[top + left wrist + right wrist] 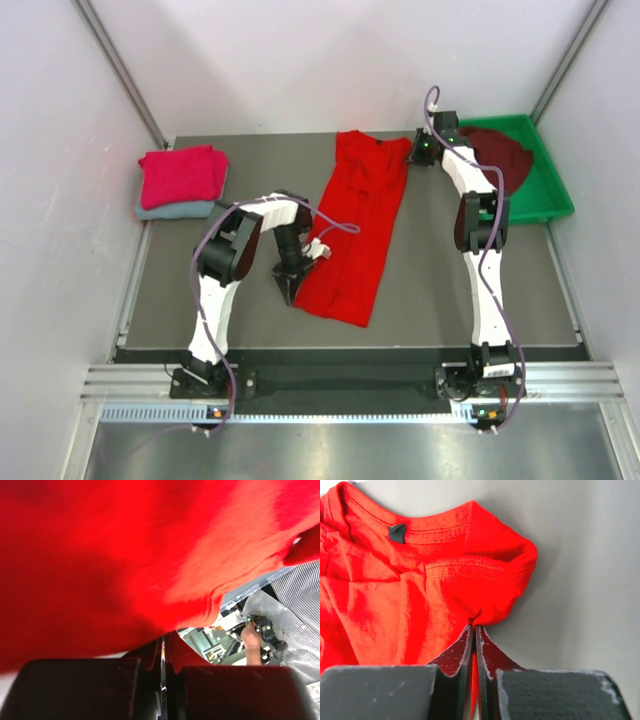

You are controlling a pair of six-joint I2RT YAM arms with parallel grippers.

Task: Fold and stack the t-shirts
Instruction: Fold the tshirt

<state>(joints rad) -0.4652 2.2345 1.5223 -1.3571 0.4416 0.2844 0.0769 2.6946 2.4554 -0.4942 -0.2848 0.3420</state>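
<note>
The bright red t-shirt point(358, 230) lies down the middle of the dark table point(450, 290) as a long, narrow strip, its collar at the far end and its hem toward the arms. The cloth is plain and soft, rumpled near the neck. The right wrist view shows the stitched neckband with a small dark label point(396, 532) inside it, and a sleeve edge doubled over into a rounded fold.

The right gripper point(474, 630) pinches that fold at the shirt's far right corner, its jaws closed onto the red cloth. The left gripper point(295, 285) is at the near left corner of the strip, also clamped on the cloth. In the left wrist view red fabric drapes over almost the whole picture, with a tuck of it caught between the closed fingers.

At the far left of the table a folded crimson-pink t-shirt point(182, 173) sits on top of a folded grey-blue t-shirt point(170, 210) (only the lower one's near edge shows). At the far right, a dark maroon t-shirt point(505, 155) lies bunched in a green tray point(555, 195).
</note>
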